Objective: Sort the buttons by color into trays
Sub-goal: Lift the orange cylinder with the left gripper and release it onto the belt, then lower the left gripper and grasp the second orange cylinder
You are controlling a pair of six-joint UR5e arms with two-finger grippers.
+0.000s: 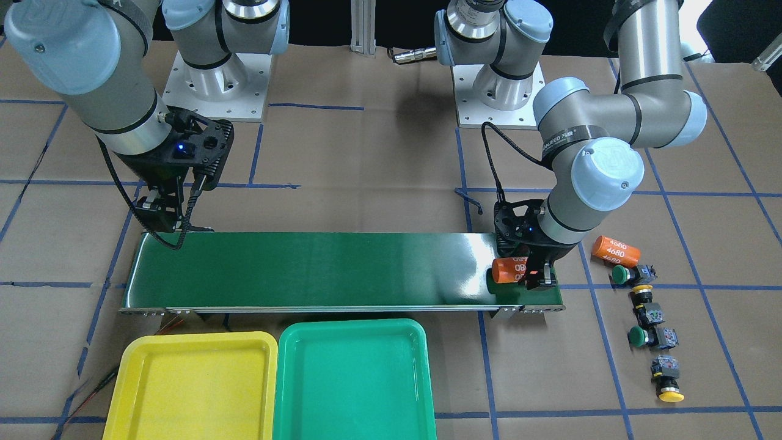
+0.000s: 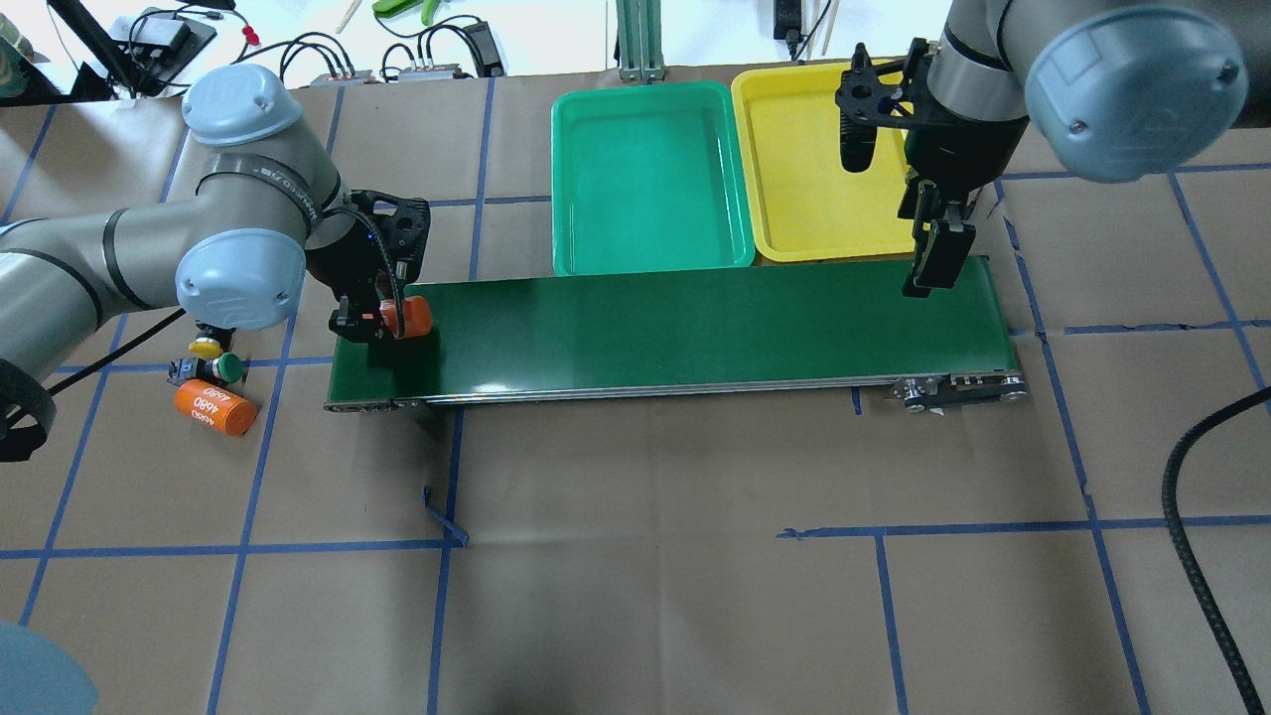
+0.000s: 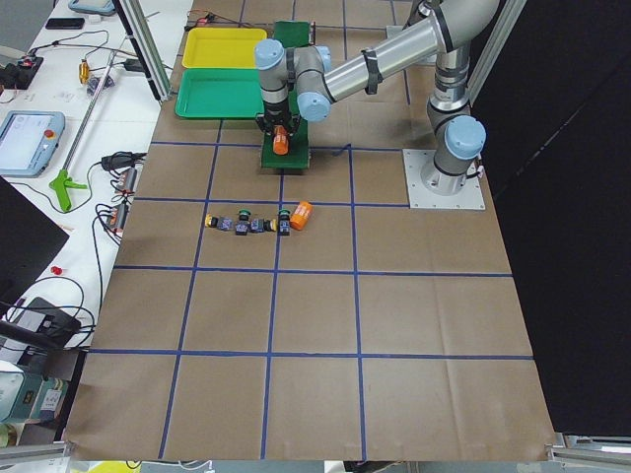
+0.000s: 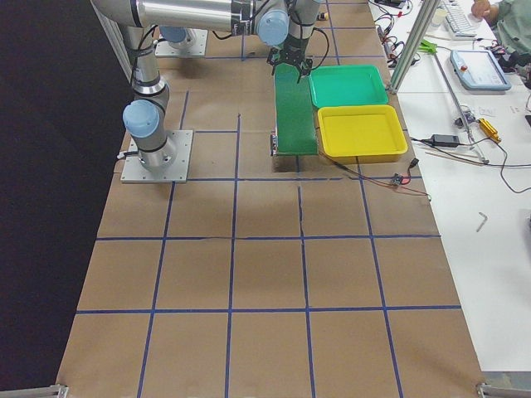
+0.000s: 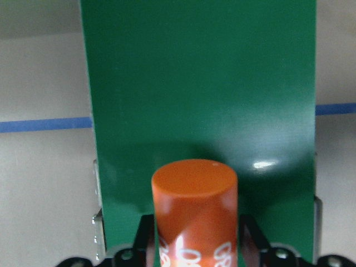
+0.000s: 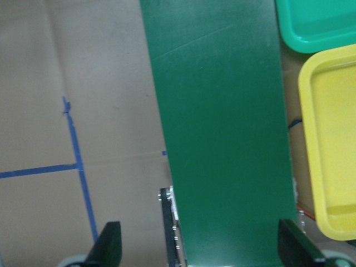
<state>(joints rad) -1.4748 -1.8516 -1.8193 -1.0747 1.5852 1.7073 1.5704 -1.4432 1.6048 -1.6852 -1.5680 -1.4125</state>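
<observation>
Left hand (image 2: 367, 323) opens around an orange cylinder (image 2: 412, 315) (no button); dropped on the belt (image 2: 695, 328), it could roll off; right hand (image 2: 931, 268) open.

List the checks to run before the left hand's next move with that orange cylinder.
1. Grip of left hand on orange cylinder: not ok, the jaws are opening.
2. Cylinder above the conveyor belt: ok, at its end; touching it, cannot tell.
3. Thing in left hand is a button: not ok.
4. State of right hand: ok, open above the belt's other end.
5. Room in green tray and yellow tray: ok, both empty.
6. Sorting of buttons: not ok, all four lie on the table by a second orange cylinder.
</observation>
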